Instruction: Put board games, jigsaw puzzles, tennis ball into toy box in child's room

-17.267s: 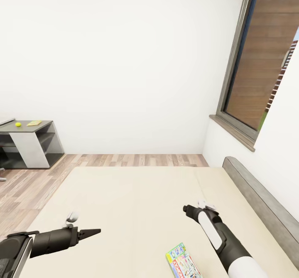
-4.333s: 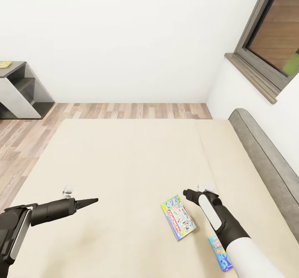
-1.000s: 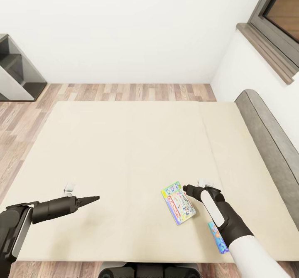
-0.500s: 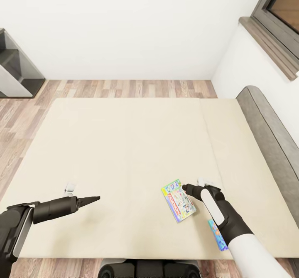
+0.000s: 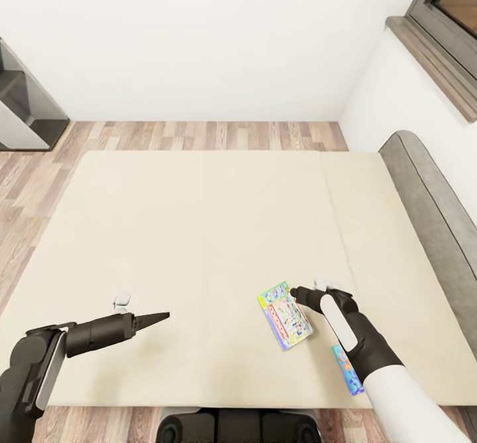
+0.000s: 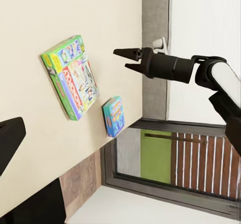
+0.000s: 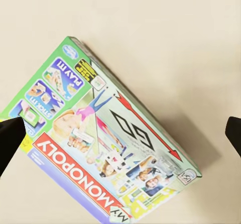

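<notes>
On the beige bed (image 5: pixel 199 231) lies a green-edged board game (image 5: pixel 285 315), seen close up in the right wrist view (image 7: pixel 105 148) with a red banner on its lid. My right gripper (image 5: pixel 296 292) hangs open just above its far right corner, one dark finger (image 7: pixel 10 138) at each side of that view. A small blue board game (image 5: pixel 347 370) lies nearer the bed's front edge, partly under my right forearm. My left gripper (image 5: pixel 162 316) is open and empty over bare mattress, well left of both games (image 6: pixel 70 77). The toy box, puzzles and tennis ball are out of view.
A grey headboard (image 5: pixel 430 198) runs along the bed's right side under a window (image 5: pixel 450 6). Wood-plank floor (image 5: pixel 199 135) lies beyond the bed, with a dark-grey cabinet section (image 5: pixel 26 112) at the far left. My base (image 5: pixel 238 426) stands at the bed's near edge.
The head view has shifted a little, so more of the bed shows. My left gripper has reached slightly further over the mattress. The right gripper stays above the green-edged game.
</notes>
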Robot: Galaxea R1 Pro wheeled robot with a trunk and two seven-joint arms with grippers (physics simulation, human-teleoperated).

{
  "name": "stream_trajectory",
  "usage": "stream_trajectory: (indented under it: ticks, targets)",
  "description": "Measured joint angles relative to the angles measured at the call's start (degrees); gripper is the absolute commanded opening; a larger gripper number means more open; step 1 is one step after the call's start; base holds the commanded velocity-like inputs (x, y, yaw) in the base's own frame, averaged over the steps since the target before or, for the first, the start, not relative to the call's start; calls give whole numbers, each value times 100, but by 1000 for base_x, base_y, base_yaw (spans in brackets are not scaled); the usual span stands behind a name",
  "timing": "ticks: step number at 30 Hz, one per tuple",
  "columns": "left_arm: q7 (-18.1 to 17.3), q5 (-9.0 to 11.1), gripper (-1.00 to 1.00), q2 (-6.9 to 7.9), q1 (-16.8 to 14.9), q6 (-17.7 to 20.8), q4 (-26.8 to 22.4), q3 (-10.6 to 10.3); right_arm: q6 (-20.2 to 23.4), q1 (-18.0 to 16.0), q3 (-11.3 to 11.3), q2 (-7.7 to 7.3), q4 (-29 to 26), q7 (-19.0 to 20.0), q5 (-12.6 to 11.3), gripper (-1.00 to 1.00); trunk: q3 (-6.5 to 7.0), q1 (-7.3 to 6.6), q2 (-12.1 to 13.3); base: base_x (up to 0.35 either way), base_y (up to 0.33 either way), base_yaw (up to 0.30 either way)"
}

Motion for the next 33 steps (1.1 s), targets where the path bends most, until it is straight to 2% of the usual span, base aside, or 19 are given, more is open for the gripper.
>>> stream_trajectory:
  ticks: [6, 19, 24, 27, 33]
  targets:
    - [-58, 37, 100, -167, -12, 92, -472, -60, 5, -55, 19, 3, -23, 0, 0, 100, -57, 0, 0, 0, 0, 0]
    - [-374, 50, 100, -200, -123, 77, -603, 4, 9, -63, 30, -16, -64, 0, 0, 100, -180, 0, 0, 0, 0, 0]
    - [-789, 59, 100, -178, -128, 97, -609, 259, 10, -60, 31, -17, -85, 0, 0, 100, -227, 0, 0, 0, 0, 0]
    - [-1112, 56, 100, -167, -129, 111, -611, 515, 10, -57, 32, -15, -97, -3, 0, 100, -255, 0, 0, 0, 0, 0]
    - [-1322, 41, 100, -162, -130, 86, -612, 714, 10, -52, 38, -16, -103, -1, 0, 100, -312, 0, 0, 0, 0, 0]
